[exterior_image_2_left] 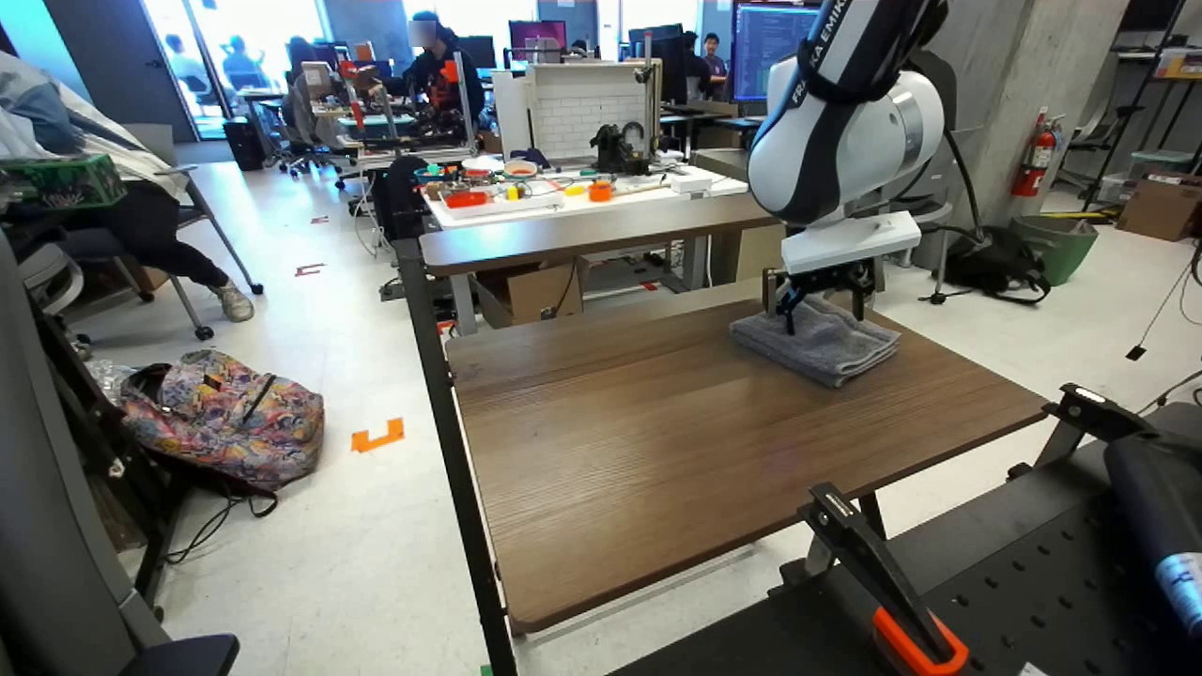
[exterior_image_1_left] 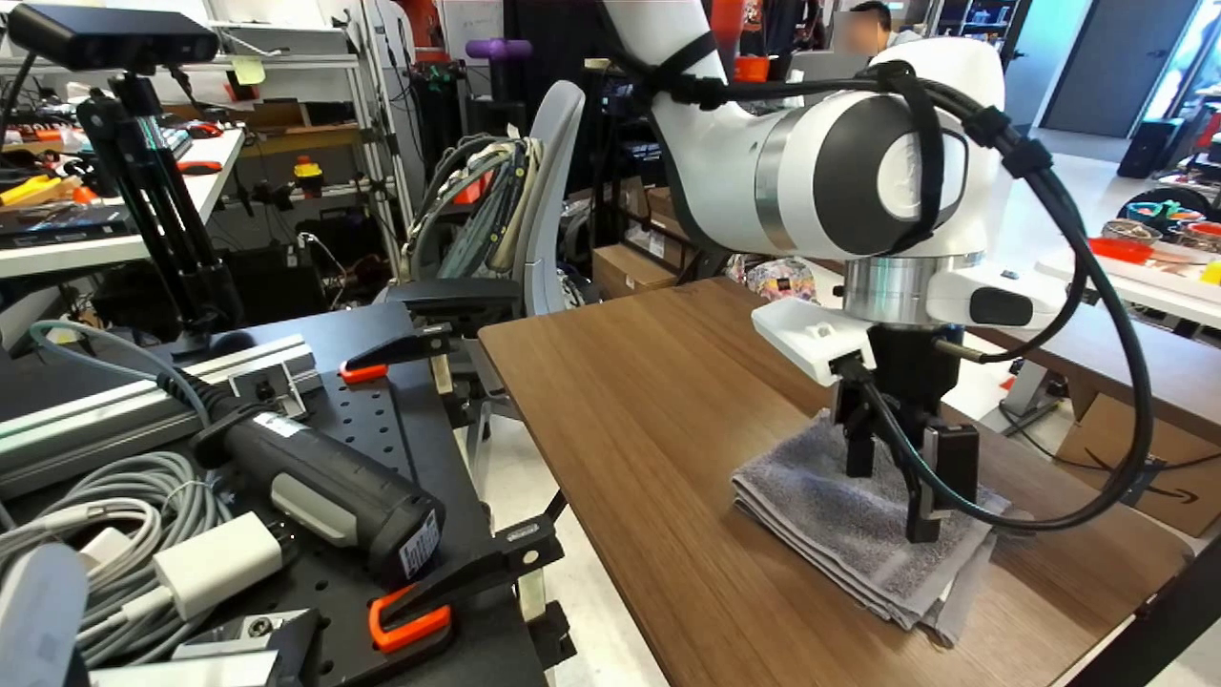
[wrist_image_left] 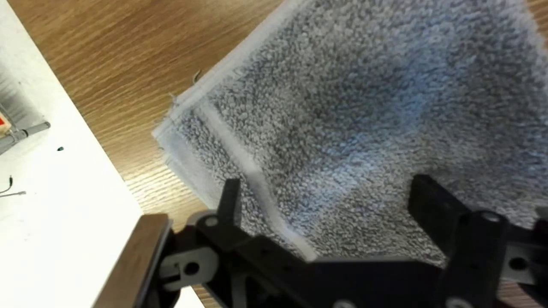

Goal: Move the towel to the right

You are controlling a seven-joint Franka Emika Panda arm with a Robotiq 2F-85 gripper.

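Note:
The grey towel (exterior_image_1_left: 811,506) lies folded in layers, with soft wrinkles, on the brown wooden table (exterior_image_1_left: 630,410). In an exterior view the towel (exterior_image_2_left: 826,352) sits toward the table's far right part. My gripper (exterior_image_1_left: 891,501) points down over the towel, and it also shows above the towel in an exterior view (exterior_image_2_left: 824,321). In the wrist view the gripper's fingers (wrist_image_left: 327,182) stand wide apart with the towel (wrist_image_left: 342,111) spread below and between them. The fingertips are at or just above the cloth; I cannot tell whether they touch. Nothing is pinched between them.
A black bench (exterior_image_1_left: 448,611) with orange-tipped clamps (exterior_image_1_left: 410,625), a black handheld tool (exterior_image_1_left: 324,487) and coiled cables stands beside the table across a gap. A black post (exterior_image_2_left: 446,413) runs along a table edge. A grey chair (exterior_image_1_left: 553,191) stands behind the table.

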